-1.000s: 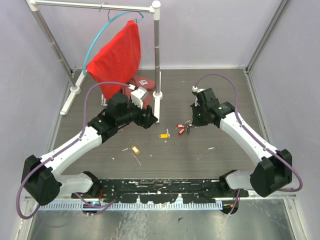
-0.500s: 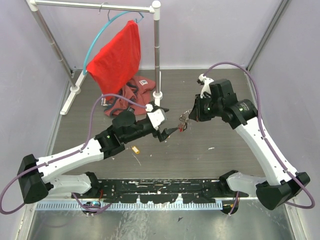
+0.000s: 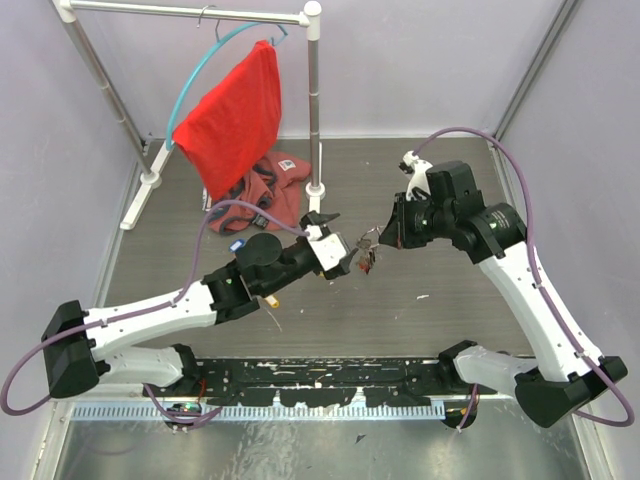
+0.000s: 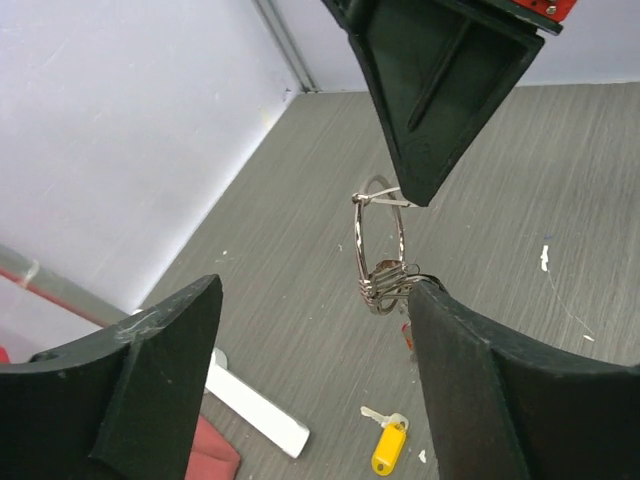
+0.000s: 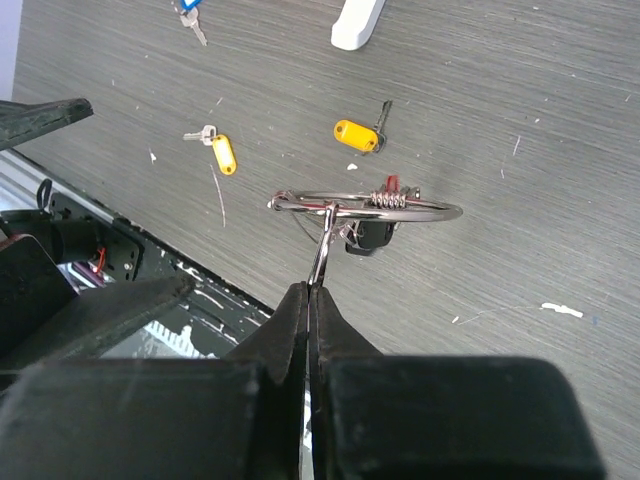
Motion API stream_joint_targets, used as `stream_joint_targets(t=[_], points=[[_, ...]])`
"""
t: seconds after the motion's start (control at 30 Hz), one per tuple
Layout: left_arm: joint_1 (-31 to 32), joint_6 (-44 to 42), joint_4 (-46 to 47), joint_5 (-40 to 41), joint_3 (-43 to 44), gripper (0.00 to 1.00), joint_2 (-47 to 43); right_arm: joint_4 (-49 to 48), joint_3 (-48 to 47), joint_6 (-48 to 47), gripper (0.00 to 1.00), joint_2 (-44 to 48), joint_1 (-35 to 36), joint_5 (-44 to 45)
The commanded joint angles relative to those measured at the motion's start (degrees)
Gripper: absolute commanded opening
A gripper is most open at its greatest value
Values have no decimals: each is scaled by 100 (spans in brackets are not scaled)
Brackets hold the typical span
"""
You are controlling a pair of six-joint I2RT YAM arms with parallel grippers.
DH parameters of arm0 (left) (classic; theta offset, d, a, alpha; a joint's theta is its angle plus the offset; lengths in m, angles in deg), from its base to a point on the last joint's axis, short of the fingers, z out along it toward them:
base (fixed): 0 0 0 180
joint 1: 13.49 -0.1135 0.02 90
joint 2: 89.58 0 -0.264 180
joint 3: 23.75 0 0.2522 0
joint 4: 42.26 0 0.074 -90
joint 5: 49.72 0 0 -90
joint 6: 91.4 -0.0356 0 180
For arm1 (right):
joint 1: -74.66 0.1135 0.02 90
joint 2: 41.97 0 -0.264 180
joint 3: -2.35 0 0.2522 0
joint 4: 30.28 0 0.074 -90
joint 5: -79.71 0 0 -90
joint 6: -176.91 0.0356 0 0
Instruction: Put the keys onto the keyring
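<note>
My right gripper [image 3: 386,238] is shut on the thin silver keyring [image 5: 365,208], pinching its wire at the fingertips [image 5: 308,292] and holding it above the table. A black-tagged key [image 5: 371,236] and a red one [image 5: 390,183] hang from the keyring [image 4: 378,240]. My left gripper [image 3: 337,243] faces it, open and empty [image 4: 315,300], and the ring's coil sits just past its right finger [image 4: 470,380]. Loose keys lie on the table: two yellow-tagged [image 5: 357,133] [image 5: 222,152] and a blue-tagged one [image 5: 188,8].
A white clothes rack [image 3: 314,100] stands at the back left with a teal hanger and red cloth [image 3: 235,110]. A pinkish cloth heap [image 3: 268,188] lies by its foot [image 4: 255,410]. The black strip of the table's near edge [image 3: 320,375] runs between the arm bases.
The right gripper has lifted the keyring with its keys off the table. The left arm has swung right and forward until its open jaws face the ring.
</note>
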Motion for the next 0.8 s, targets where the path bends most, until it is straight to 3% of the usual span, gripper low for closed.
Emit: stream_joint_targets(t=[0.0,0.37,0.57,0.77], points=[[32,-224,380,-302,-66,84,34,-108,-231,-3,1,130,-18,-179],[276,-850,958,-705,67,87,575,411,-781,-65,1,107,-23,-673],[473,-1227,1209,-415,206,86,801,508,-890,-52,1,99,-23,-918],[578,-1849,1711,-27,212,78,981,607,-985,-60,1,75,-23,-1084]])
